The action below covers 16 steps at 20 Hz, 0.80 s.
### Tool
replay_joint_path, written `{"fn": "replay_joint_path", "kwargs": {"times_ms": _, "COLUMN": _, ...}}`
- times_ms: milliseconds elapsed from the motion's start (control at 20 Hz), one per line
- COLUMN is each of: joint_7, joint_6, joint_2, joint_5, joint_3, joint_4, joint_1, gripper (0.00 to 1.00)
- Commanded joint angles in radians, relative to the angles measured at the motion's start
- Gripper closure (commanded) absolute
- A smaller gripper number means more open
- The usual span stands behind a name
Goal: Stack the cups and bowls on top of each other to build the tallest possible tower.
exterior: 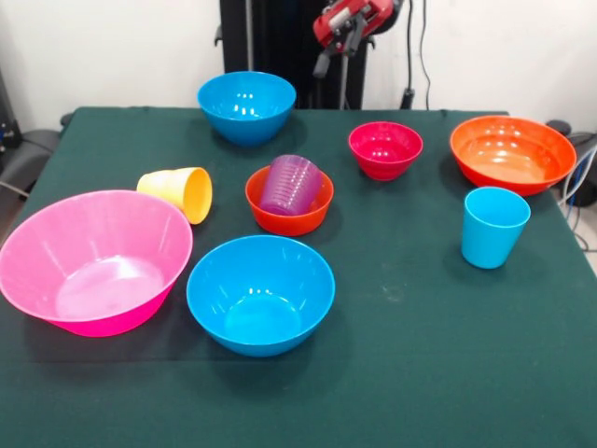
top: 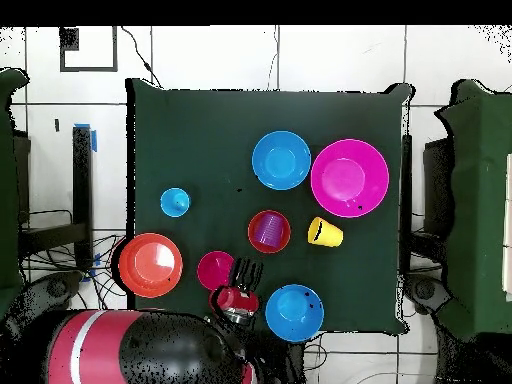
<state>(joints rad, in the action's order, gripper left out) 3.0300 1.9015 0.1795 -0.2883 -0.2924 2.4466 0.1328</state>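
The red and black arm (top: 150, 350) lies low across the bottom left of the overhead view. Its gripper (top: 246, 274) points up the frame, fingers (top: 240, 268) spread apart, holding nothing.

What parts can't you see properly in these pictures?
- Gripper: in the front view the top edge cuts it off; overhead it can be seen open.
- Bottom of the purple cup: hidden inside the small orange-red bowl.

purple cup (exterior: 290, 184) tipped over in small orange-red bowl (exterior: 289, 217), front of gripper (exterior: 343, 42); yellow cup (exterior: 179, 193) tipped sideways; magenta bowl (exterior: 385, 149) nearest it.
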Motion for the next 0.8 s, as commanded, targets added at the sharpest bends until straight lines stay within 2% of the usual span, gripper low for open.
{"fn": "replay_joint_path", "kwargs": {"times_ms": 50, "joint_7": 0.147, "joint_6": -0.085, "joint_2": -0.107, "joint_5": -0.069, "joint_3": 0.152, "joint_4": -0.076, "joint_1": 0.032, "gripper": 0.00}}
{"fn": "replay_joint_path", "kwargs": {"times_ms": 250, "joint_7": 0.149, "joint_6": -0.081, "joint_2": -0.138, "joint_5": -0.103, "joint_3": 0.173, "joint_4": -0.099, "joint_1": 0.043, "gripper": 0.00}}
{"fn": "replay_joint_path", "kwargs": {"times_ms": 700, "joint_7": 0.123, "joint_6": -0.114, "joint_2": -0.225, "joint_5": -0.109, "joint_3": 0.200, "joint_4": -0.210, "joint_1": 0.047, "gripper": 0.00}}
{"fn": "replay_joint_path", "kwargs": {"times_ms": 800, "joint_7": 0.110, "joint_6": -0.158, "joint_2": -0.237, "joint_5": -0.072, "joint_3": 0.201, "joint_4": -0.235, "joint_1": 0.046, "gripper": 0.00}}
